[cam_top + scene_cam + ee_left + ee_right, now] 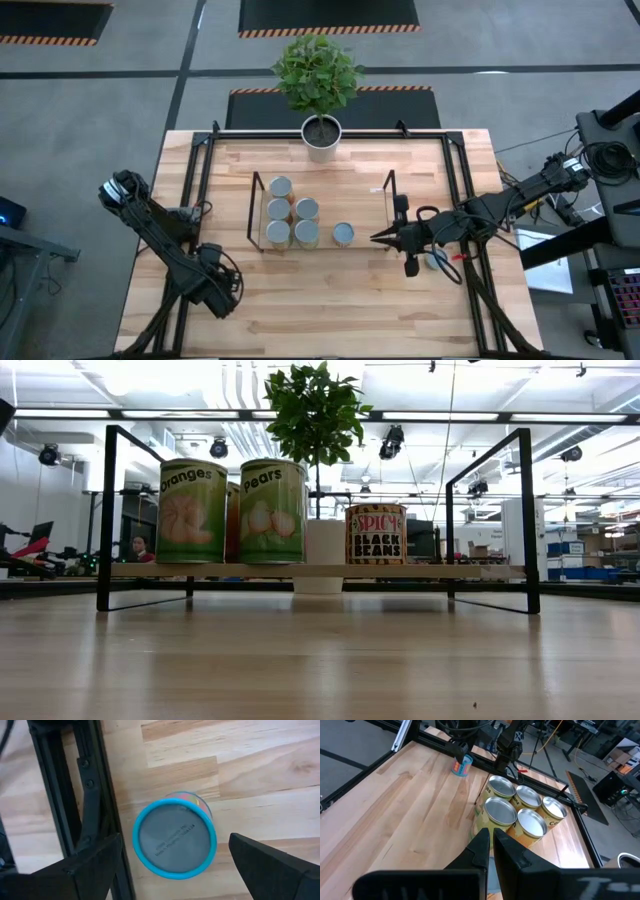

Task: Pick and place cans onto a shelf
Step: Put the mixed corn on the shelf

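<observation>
Cans (293, 222): five are standing clustered at the left end of the shelf (368, 214), a sixth can (343, 234) sitting just right of them on the board. In the low view, labels are reading Oranges (192, 511), Pears (272, 511) and Spicy Black Beans (375, 534). Left gripper (222, 290) is hovering at the table's near-left corner over a blue-rimmed can (174, 840) standing beside the black frame (65, 795), jaws spread wide on either side of it, not touching. Right gripper (378, 238) is pointing at the shelf's right end, jaws pressed together, holding nothing.
</observation>
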Tool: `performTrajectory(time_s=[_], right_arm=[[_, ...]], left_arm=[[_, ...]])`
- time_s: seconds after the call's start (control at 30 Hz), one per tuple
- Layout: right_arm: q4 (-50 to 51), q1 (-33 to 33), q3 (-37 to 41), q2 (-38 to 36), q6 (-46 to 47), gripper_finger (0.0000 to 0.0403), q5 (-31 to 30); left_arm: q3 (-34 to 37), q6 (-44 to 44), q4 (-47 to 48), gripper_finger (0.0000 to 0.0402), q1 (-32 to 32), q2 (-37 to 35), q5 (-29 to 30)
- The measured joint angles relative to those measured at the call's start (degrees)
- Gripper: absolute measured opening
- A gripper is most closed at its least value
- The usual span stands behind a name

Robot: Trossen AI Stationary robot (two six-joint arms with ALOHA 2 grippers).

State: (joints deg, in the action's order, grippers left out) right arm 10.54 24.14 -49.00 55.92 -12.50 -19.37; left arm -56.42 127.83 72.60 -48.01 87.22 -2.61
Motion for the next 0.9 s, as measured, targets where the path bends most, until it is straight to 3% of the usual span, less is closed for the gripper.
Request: performTrajectory(time_s=[0.63, 0.9], right_arm=[[0.1, 0.0, 0.0, 0.0, 0.0, 0.0013, 0.0], [0.4, 0.0, 0.0, 0.0, 0.1, 0.0013, 0.0]], left_arm=[[1.9, 4.4, -3.2, 0.0313, 0.0, 3.8, -1.8], [-2.6, 3.1, -5.3, 0.0293, 0.0, 3.9, 2.3]])
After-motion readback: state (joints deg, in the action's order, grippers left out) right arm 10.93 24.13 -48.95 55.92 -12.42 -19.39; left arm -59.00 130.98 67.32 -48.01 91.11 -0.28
